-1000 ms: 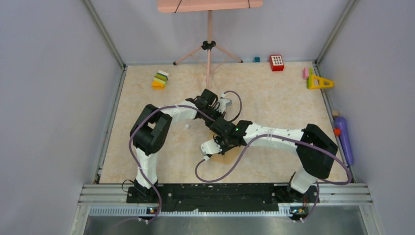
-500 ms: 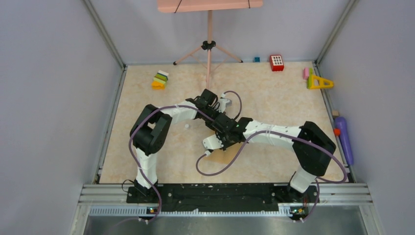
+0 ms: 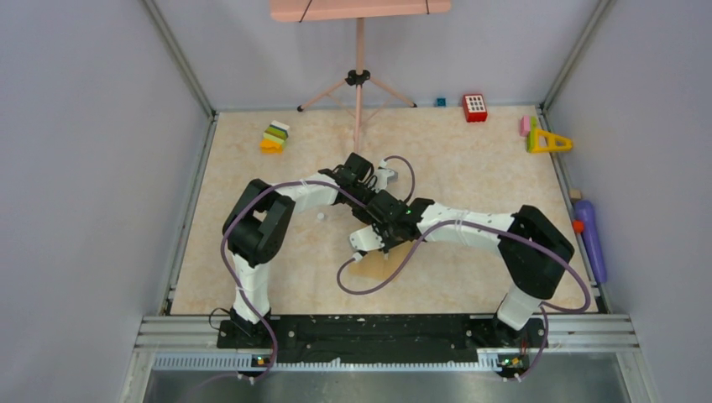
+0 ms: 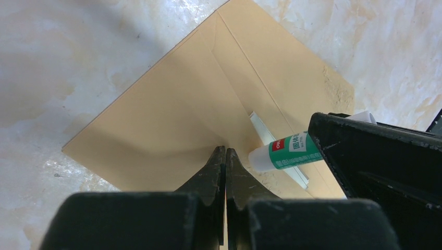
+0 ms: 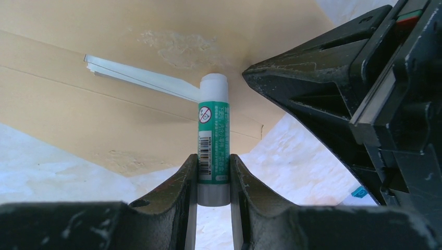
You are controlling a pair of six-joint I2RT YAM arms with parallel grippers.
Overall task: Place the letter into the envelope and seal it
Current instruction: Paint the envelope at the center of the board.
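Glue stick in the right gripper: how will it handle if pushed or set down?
Likely rolls if laid down: the glue stick is a smooth round cylinder. Probably light, being a slim plastic tube. Its glossy label could slip, since the right gripper pinches only its rear end.

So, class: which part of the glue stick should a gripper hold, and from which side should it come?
Probably the rear of the green barrel, jaws closing across its round sides, coming from behind its grey base. The glue stick is a slim cylinder whose white tip points at the envelope, so that end must stay free. The right gripper holds it so.
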